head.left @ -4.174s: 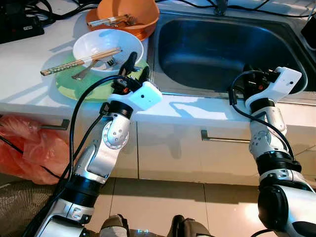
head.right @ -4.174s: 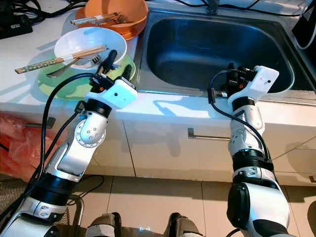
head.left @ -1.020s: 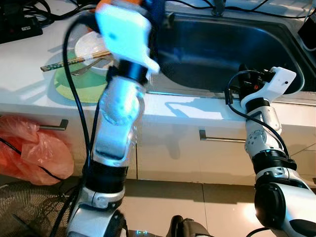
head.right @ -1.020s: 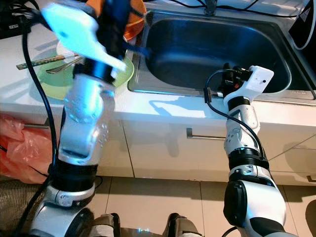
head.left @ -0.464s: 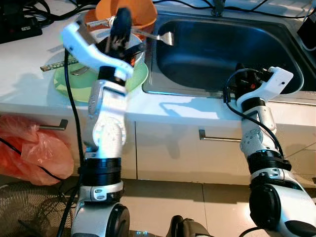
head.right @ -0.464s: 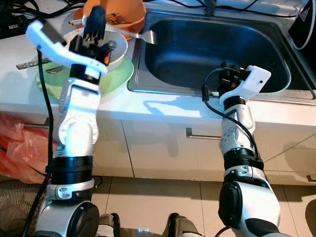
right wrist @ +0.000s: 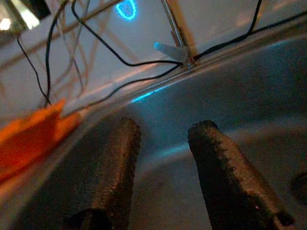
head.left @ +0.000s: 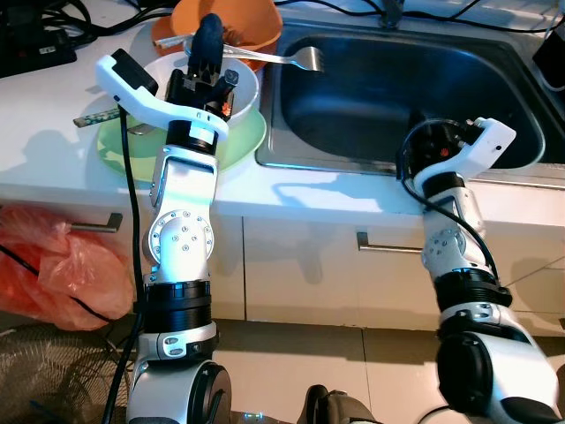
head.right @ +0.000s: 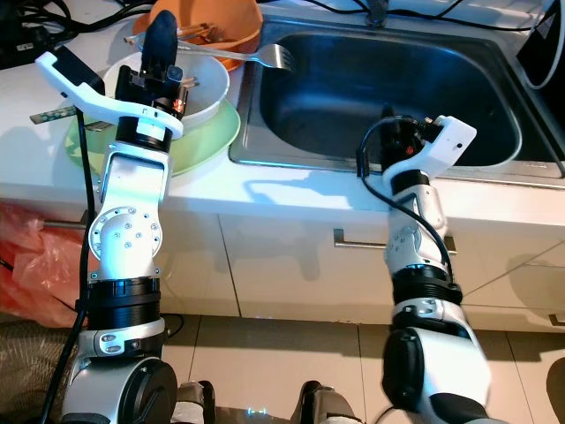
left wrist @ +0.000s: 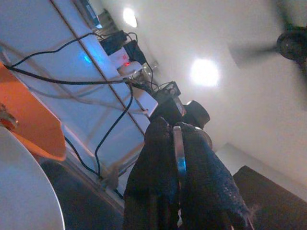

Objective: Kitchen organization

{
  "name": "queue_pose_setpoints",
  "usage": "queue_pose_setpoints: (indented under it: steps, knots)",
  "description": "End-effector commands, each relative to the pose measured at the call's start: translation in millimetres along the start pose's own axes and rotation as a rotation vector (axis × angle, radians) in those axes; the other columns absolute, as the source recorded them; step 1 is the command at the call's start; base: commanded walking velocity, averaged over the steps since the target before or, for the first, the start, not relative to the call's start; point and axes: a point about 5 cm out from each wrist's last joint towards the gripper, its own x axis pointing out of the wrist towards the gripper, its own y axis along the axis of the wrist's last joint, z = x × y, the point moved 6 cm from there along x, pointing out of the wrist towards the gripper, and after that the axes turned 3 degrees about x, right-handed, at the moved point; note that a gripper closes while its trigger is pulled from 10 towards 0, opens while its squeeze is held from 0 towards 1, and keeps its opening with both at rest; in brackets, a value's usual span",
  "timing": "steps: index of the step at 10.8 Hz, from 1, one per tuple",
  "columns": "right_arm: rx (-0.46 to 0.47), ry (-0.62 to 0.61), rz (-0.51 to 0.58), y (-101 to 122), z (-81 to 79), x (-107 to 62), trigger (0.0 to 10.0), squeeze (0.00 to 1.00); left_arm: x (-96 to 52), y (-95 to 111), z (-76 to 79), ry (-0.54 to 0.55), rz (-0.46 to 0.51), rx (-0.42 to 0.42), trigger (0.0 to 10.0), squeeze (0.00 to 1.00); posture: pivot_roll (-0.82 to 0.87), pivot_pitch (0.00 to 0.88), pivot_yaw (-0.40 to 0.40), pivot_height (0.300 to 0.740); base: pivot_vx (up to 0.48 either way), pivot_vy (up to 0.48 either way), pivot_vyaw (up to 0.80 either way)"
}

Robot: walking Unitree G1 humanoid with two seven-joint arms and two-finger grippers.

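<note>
My left gripper (head.left: pixel 209 34) is raised over the white bowl (head.left: pixel 240 87) and is shut on a metal fork (head.left: pixel 284 58). The fork lies level, its tines out over the left edge of the steel sink (head.left: pixel 397 88). In the left wrist view the fork's handle (left wrist: pixel 177 143) is pinched between the black fingers. The white bowl stands on a green plate (head.left: pixel 243 140), with chopsticks (head.left: pixel 88 121) sticking out to the left. An orange bowl (head.left: pixel 260 18) with more utensils sits behind. My right gripper (right wrist: pixel 163 132) is open at the sink's front rim (head.left: pixel 353 166), pointing into the basin.
A black power strip (head.left: pixel 35 44) and cables lie at the back of the white counter (head.left: pixel 53 150). The faucet base (head.left: pixel 388 11) is behind the sink. A red plastic bag (head.left: pixel 53 265) hangs by the cabinet, and a fan (head.left: pixel 35 375) stands on the floor.
My left arm has risen from beside the plate, taken the fork in its grip and carried it rightward; the tines now reach farther over the sink. The right gripper edged slightly left.
</note>
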Motion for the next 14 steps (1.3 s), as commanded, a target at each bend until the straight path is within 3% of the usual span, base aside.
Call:
queue_pose_setpoints:
  steps: [1,4,6,9,12,13,14]
  knots:
    - [0.065,-0.023,0.005,2,4.6,-1.8,10.0,1.0,9.9,-17,30.0,-0.073,-0.013,-0.089,10.0,0.0,0.2,0.179,-0.047,0.74,0.0,0.0,0.0]
    - [0.319,-0.038,0.08,21,-8.1,5.2,10.0,1.0,10.4,-15,31.2,-0.079,-0.019,-0.098,10.0,0.0,0.2,0.184,-0.041,0.74,0.0,0.0,0.0]
    - [0.446,-0.057,0.087,23,-11.8,5.2,10.0,1.0,9.2,-20,29.6,-0.068,-0.032,-0.101,10.0,0.0,0.19,0.184,-0.036,0.74,0.0,0.0,0.0]
    - [0.554,-0.017,0.079,28,-29.7,4.4,10.0,1.0,8.1,-30,31.7,-0.07,-0.058,-0.134,10.0,0.0,0.19,0.183,-0.033,0.74,0.0,0.0,0.0]
    - [0.594,0.044,0.07,39,-54.7,7.0,10.0,1.0,6.4,-37,34.6,-0.075,-0.073,-0.177,10.0,0.0,0.18,0.171,-0.033,0.74,0.0,0.0,0.0]
    - [0.621,0.069,0.029,31,-64.5,4.4,10.0,0.0,6.7,-41,36.7,-0.079,-0.078,-0.189,10.0,0.0,0.18,0.166,-0.033,0.74,0.0,0.0,0.0]
    - [0.633,0.072,0.008,26,-68.0,2.4,10.0,0.0,6.4,-45,39.3,-0.085,-0.088,-0.201,10.0,0.0,0.18,0.165,-0.034,0.74,0.0,0.0,0.0]
